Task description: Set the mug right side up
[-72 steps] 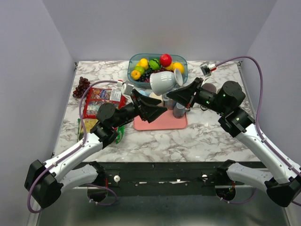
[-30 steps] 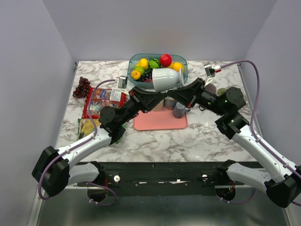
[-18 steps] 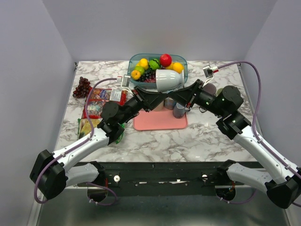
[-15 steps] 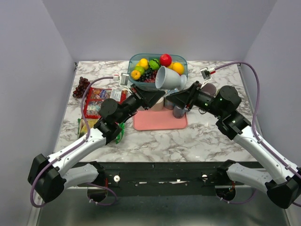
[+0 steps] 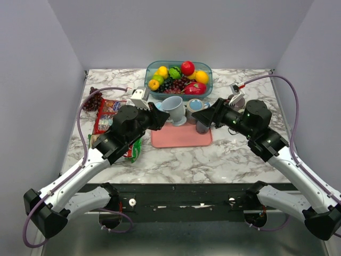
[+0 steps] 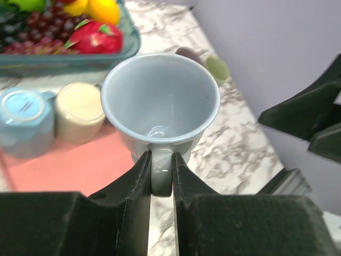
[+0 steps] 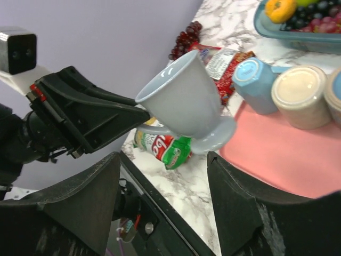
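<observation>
- Left tool (image 6: 161,162) is clamped on the handle of the pale blue mug (image 6: 160,101), one finger on each side.
- The mug is held up off the tabletop (image 5: 229,154), mouth upward but tilted, foot over the pink mat (image 5: 184,138).
- Right tool (image 5: 204,116) hangs just beside it, fingers spread wide, gripping nothing.
- Cream cup (image 6: 80,109) and blue cup (image 6: 26,120) sit upside down on the mat.
</observation>
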You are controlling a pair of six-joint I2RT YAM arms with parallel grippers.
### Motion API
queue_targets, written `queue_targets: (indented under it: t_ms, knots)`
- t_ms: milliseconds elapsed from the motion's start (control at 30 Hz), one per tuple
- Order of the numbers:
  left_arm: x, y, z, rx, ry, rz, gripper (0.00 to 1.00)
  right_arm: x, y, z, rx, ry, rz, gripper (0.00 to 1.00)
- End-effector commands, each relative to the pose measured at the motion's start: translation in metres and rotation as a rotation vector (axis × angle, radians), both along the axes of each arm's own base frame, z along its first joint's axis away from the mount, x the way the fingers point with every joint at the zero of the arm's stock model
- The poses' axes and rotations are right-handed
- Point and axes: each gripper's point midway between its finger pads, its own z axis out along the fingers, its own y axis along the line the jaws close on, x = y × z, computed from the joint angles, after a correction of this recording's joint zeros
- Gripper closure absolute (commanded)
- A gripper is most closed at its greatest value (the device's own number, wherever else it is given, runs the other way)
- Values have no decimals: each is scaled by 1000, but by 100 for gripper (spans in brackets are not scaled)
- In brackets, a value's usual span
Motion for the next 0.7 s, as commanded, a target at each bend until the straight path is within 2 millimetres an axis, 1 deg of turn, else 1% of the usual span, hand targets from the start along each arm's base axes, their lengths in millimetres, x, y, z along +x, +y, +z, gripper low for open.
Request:
queue_targets:
  t_ms: [0, 33, 67, 133, 200, 233, 300, 333, 367, 400, 433, 467, 500, 533, 567, 600, 633, 667]
  knots:
    - [-9, 38, -3, 94, -26, 104, 100, 4, -18, -19, -93, 20, -89, 27]
    - [-13, 39, -7, 97, -15, 101, 100, 6, -20, -20, -102, 20, -102, 27]
    - [-18, 42, -16, 118, 10, 98, 100, 6, -21, -22, -112, 23, -107, 27]
    - [-28, 46, -27, 131, 53, 94, 100, 6, -23, -27, -136, 28, -111, 26]
    - [-38, 51, -49, 161, 124, 98, 100, 6, -25, -31, -152, 29, -116, 26]
    - [-40, 54, -56, 171, 141, 114, 100, 6, -26, -32, -157, 32, -119, 26]
    - [-52, 54, -78, 193, 183, 109, 100, 6, -26, -36, -168, 37, -116, 26]
    - [-52, 57, -85, 203, 186, 136, 100, 5, -26, -38, -171, 41, -112, 26]
    - [-59, 52, -91, 214, 185, 122, 100, 5, -26, -39, -172, 43, -111, 26]
    - [-63, 51, -104, 237, 197, 124, 100, 4, -26, -42, -177, 47, -107, 26]
    - [-64, 50, -110, 253, 197, 132, 100, 3, -28, -43, -177, 47, -110, 26]
    - [-62, 53, -113, 275, 180, 176, 100, 2, -28, -43, -175, 47, -112, 26]
    - [-70, 46, -126, 313, 187, 156, 100, 1, -29, -48, -181, 56, -112, 26]
    - [-71, 45, -131, 334, 179, 166, 100, 0, -30, -48, -181, 54, -111, 26]
    - [-67, 49, -134, 354, 159, 220, 100, -1, -31, -47, -176, 51, -114, 26]
    - [-74, 46, -146, 389, 152, 214, 100, -2, -32, -48, -176, 51, -117, 26]
    - [-75, 45, -149, 390, 147, 232, 100, -3, -33, -51, -178, 56, -118, 26]
    - [-76, 45, -153, 393, 141, 247, 100, -5, -34, -50, -173, 52, -118, 26]
